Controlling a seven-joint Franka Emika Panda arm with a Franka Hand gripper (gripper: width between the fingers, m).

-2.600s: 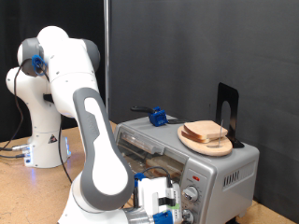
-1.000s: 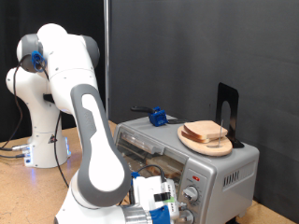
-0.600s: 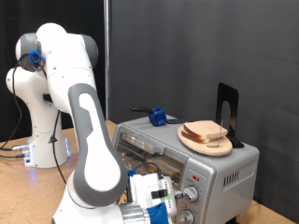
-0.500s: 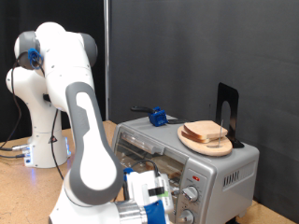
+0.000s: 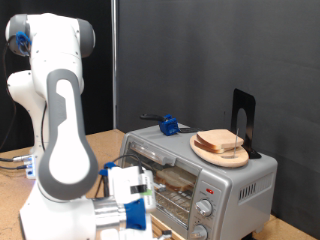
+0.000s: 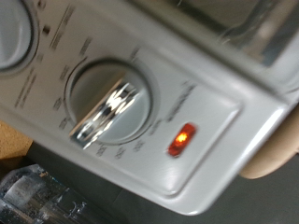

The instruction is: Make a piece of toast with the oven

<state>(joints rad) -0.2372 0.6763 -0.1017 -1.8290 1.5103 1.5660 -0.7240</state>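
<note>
The silver-grey oven (image 5: 215, 180) stands at the exterior view's lower right, its glass door shut. A pale brown flat shape, seemingly the piece of toast (image 5: 176, 180), shows on the rack behind the glass. My gripper (image 5: 146, 189) hangs low, just to the exterior view's left of the oven front and apart from its knobs (image 5: 203, 208); nothing shows between its fingers. The wrist view is close on the oven's control panel: a round metal knob (image 6: 107, 105) and a lit red lamp (image 6: 180, 139).
A plate of stacked bread slices (image 5: 221, 145) sits on the oven's top, with a small blue object (image 5: 168, 126) and a black bookend (image 5: 243, 121) beside it. The arm's white base fills the exterior view's left. The wooden table (image 5: 12, 195) lies below.
The gripper has drawn back from the oven's knobs towards the exterior view's left, and the arm's upper links have swung left too. The oven and the plate have not moved.
</note>
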